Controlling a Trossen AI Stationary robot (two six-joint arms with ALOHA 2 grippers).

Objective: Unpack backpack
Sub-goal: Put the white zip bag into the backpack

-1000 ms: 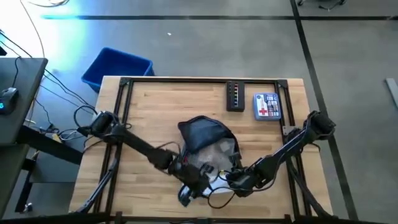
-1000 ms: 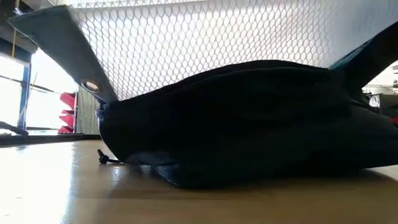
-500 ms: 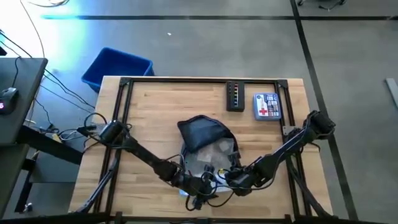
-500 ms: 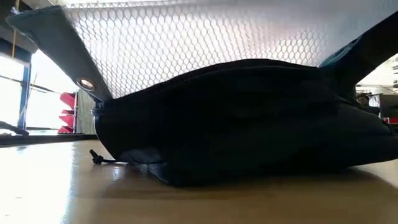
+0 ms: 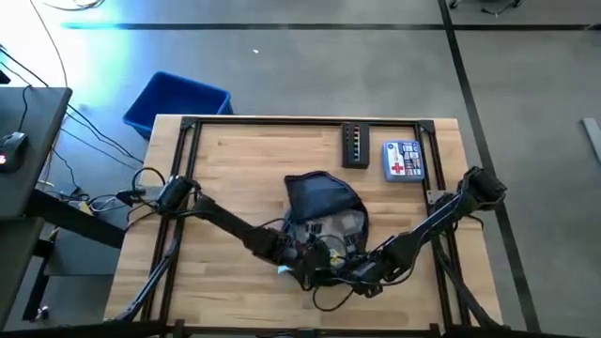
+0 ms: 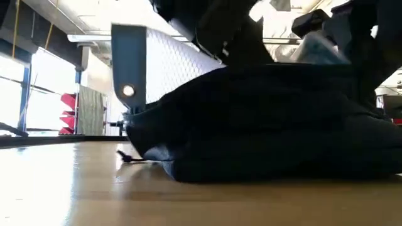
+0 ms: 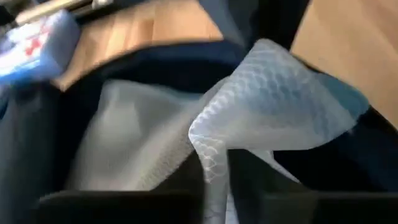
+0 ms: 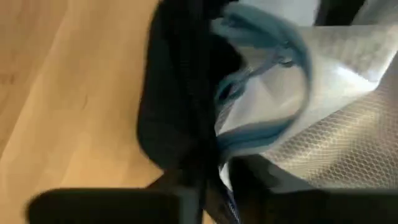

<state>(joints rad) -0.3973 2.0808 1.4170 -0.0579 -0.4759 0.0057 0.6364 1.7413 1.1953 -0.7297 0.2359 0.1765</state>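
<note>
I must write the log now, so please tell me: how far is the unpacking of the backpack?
Done, it seems: a black case and a first-aid pouch lie on the table, apart from the backpack. In hand: both grippers, left and right, are at its open mouth, the left one pinching its pale mesh lining. Left: hard to say; anything deeper is hidden.

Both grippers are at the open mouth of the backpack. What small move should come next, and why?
Probably the left gripper should draw the white mesh lining aside to open the backpack wider: it is pinched on the mesh, which lines the backpack while the right gripper grips its rim.
</note>
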